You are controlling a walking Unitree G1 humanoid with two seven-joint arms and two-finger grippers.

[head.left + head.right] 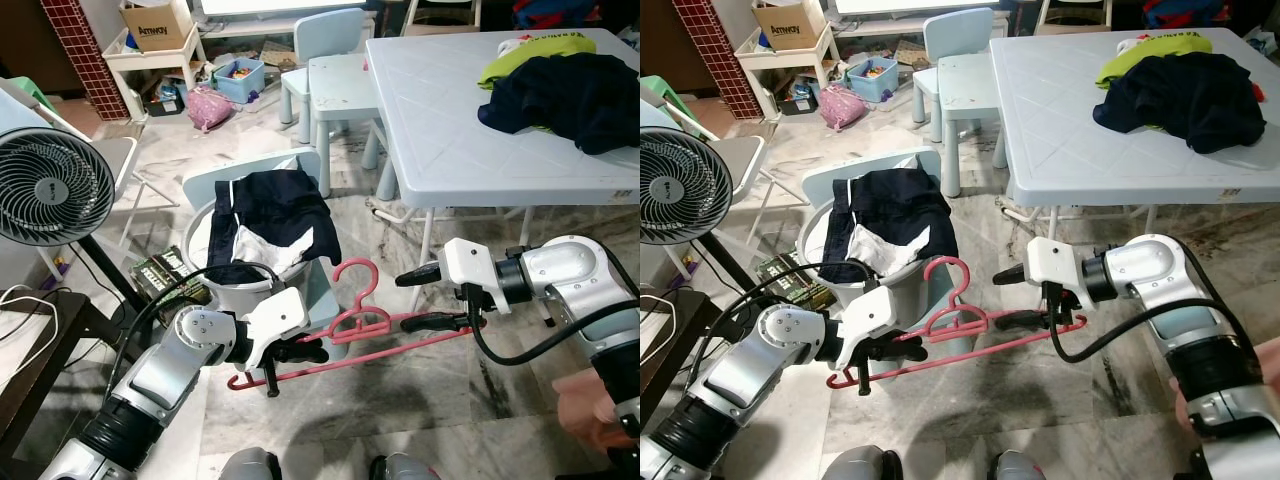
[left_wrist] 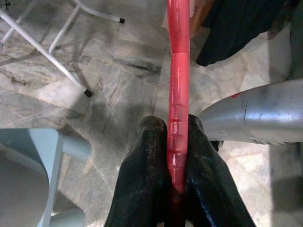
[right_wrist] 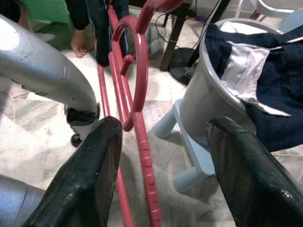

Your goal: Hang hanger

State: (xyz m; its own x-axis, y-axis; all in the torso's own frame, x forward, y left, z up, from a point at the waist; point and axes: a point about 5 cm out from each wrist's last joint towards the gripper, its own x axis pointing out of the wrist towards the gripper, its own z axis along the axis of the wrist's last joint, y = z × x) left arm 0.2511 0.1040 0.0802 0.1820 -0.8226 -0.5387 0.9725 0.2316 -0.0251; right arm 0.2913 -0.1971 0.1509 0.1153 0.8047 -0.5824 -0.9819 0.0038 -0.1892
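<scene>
A pink plastic hanger (image 1: 352,322) hangs level between my two arms, above the marble floor, with its hook pointing up. My left gripper (image 1: 286,364) is shut on the hanger's left end; in the left wrist view the black fingers (image 2: 151,161) clamp the pink bar (image 2: 179,71). My right gripper (image 1: 405,300) is open at the hanger's right end, one finger above the bar and one below. In the right wrist view the pink hanger (image 3: 139,71) runs between the two spread fingers (image 3: 90,175) without touching them.
Just behind the hanger, a white bucket (image 1: 235,290) draped with navy clothes stands on a light blue chair (image 1: 255,170). A fan (image 1: 50,185) is at the left. A white table (image 1: 450,130) with clothes (image 1: 570,95) is at the right. A person's hand (image 1: 585,415) is at lower right.
</scene>
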